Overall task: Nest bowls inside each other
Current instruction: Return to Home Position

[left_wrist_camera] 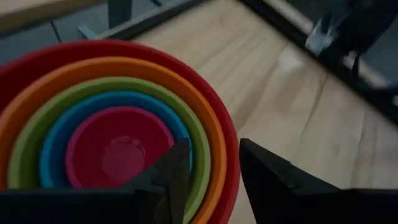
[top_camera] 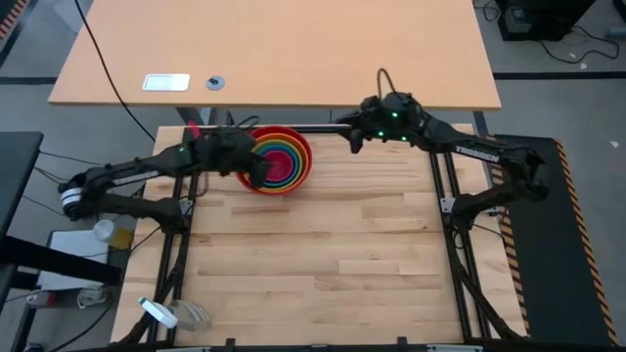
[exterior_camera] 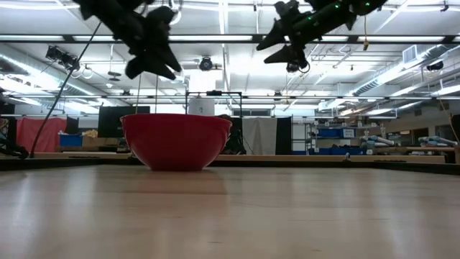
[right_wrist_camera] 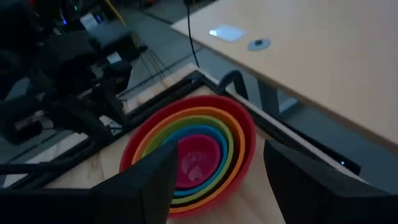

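Five bowls sit nested at the far middle of the wooden table. The red bowl (top_camera: 303, 166) rests on its base (exterior_camera: 176, 164). Inside it are the orange (left_wrist_camera: 124, 65), yellow-green (left_wrist_camera: 87, 90), blue (left_wrist_camera: 62, 134) and magenta-pink bowl (left_wrist_camera: 118, 149). My left gripper (left_wrist_camera: 214, 152) hangs open above the stack's left rim (top_camera: 256, 171), clear of it (exterior_camera: 154, 65), with nothing between its fingers. My right gripper (right_wrist_camera: 221, 155) stands open in the air to the right of the stack (top_camera: 354, 137), high above the table (exterior_camera: 280, 47).
A tan desk (top_camera: 274, 49) stands beyond the table's far edge, and a dark frame bar (top_camera: 323, 128) runs along that edge behind the bowls. The table's near half (top_camera: 323, 254) is bare wood except for a white and grey item at the left corner. Small items lie off the table's left side (top_camera: 108, 233).
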Controlling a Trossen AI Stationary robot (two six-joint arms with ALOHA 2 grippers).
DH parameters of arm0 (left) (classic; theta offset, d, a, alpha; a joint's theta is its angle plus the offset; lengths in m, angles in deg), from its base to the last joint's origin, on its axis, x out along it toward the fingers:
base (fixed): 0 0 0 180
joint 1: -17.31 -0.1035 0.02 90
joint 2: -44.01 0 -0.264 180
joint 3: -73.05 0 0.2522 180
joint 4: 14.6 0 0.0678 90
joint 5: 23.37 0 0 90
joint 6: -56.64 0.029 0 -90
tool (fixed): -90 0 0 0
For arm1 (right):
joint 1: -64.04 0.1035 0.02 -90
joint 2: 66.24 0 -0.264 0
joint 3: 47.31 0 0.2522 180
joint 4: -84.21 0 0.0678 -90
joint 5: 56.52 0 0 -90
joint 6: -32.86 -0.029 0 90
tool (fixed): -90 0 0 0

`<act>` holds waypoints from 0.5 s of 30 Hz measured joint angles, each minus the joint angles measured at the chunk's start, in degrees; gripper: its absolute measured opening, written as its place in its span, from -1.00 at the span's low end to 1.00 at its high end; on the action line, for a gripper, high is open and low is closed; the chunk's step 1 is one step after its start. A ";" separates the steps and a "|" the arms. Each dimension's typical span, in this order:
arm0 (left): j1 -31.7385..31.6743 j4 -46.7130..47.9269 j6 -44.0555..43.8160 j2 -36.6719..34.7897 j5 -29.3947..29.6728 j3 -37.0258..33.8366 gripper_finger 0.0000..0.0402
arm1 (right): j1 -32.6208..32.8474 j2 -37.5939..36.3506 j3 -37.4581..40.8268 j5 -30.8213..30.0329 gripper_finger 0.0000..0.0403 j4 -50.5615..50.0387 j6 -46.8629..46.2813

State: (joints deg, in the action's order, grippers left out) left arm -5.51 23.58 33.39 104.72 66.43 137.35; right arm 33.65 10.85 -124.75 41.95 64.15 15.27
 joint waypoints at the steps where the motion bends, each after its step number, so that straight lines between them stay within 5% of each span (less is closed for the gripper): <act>1: -0.23 -1.35 -0.81 -2.04 0.18 -1.68 -0.29 | -0.53 -1.07 1.69 0.29 0.20 1.42 -0.17; 11: -0.76 -20.68 -7.46 -19.84 2.23 -19.36 -0.29 | -3.55 -17.34 24.21 2.73 0.15 24.74 -5.33; 15: -1.00 -26.55 -11.84 -26.45 2.26 -27.29 -0.29 | -5.05 -24.21 30.41 3.58 0.08 26.46 -8.53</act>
State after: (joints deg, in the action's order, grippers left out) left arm -6.51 -2.97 21.55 78.27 68.69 110.05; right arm 28.60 -13.36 -94.34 45.53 90.62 6.74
